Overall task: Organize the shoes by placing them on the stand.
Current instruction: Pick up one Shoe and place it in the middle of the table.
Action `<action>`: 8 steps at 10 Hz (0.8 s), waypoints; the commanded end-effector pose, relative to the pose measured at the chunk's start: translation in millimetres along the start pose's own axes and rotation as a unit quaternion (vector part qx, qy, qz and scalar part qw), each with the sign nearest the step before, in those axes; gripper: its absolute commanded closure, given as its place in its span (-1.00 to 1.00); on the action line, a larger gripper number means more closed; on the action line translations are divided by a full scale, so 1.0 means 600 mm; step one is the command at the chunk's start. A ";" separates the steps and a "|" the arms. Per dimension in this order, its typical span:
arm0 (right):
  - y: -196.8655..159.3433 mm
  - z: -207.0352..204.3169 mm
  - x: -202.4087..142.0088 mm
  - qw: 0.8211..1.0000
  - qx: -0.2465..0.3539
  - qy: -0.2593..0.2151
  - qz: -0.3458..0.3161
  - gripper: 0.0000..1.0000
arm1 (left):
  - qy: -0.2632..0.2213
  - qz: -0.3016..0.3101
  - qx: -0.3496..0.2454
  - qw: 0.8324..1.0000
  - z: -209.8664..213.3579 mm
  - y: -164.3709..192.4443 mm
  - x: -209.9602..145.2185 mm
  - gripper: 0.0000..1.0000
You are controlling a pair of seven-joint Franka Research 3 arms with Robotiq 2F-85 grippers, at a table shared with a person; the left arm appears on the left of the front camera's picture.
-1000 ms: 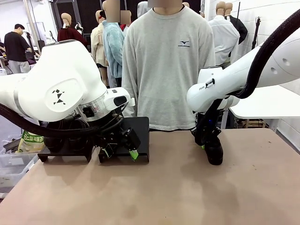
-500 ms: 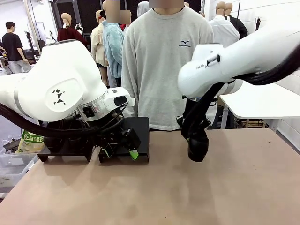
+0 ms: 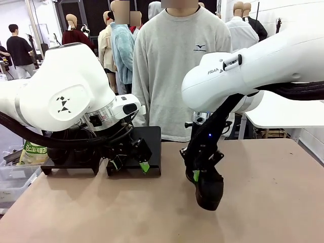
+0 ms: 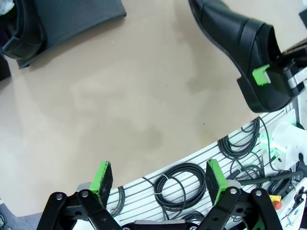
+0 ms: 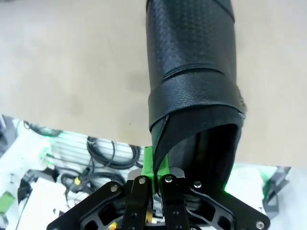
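Observation:
A black shoe (image 3: 209, 190) hangs toe-down just above the brown table (image 3: 263, 202), right of centre. My right gripper (image 3: 196, 175) is shut on the edge of its heel opening. The right wrist view shows the fingers (image 5: 153, 167) pinching that collar, with the shoe (image 5: 192, 62) stretching away from them. My left gripper (image 3: 129, 163) stands open in front of the black stand (image 3: 153, 144) at the far left. In the left wrist view its jaws (image 4: 158, 178) gape with nothing between them. The held shoe (image 4: 235, 38) shows at upper right there. Another shoe (image 4: 19, 28) sits on the stand (image 4: 81, 14).
A person in a grey sweatshirt (image 3: 177, 76) stands at the table's far edge, behind the stand. A white table (image 3: 288, 111) stands off to the right. Bare tabletop stretches along the front and right.
My right arm has lifted the shoe from the far right of the table and carried it left and toward the front. The left arm has stayed put.

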State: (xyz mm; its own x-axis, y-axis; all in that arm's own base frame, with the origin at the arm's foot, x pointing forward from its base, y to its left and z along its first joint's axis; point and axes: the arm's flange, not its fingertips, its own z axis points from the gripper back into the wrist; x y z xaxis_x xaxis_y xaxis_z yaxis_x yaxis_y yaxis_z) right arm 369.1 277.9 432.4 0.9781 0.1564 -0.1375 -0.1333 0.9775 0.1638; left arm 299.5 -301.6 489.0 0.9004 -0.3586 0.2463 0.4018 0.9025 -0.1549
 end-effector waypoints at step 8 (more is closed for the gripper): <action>-0.009 -0.040 0.057 0.994 0.059 0.084 0.031 1.00 | 0.004 -0.001 -0.005 1.000 0.003 0.002 0.000 -1.00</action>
State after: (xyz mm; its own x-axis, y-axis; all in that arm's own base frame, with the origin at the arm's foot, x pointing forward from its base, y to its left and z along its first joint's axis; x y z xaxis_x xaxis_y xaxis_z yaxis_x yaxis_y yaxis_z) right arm 392.6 280.9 398.5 0.9392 0.2285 -0.2562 -0.1674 0.9564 0.2394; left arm 299.6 -301.6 489.0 0.9004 -0.3585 0.2463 0.4017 0.9026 -0.1548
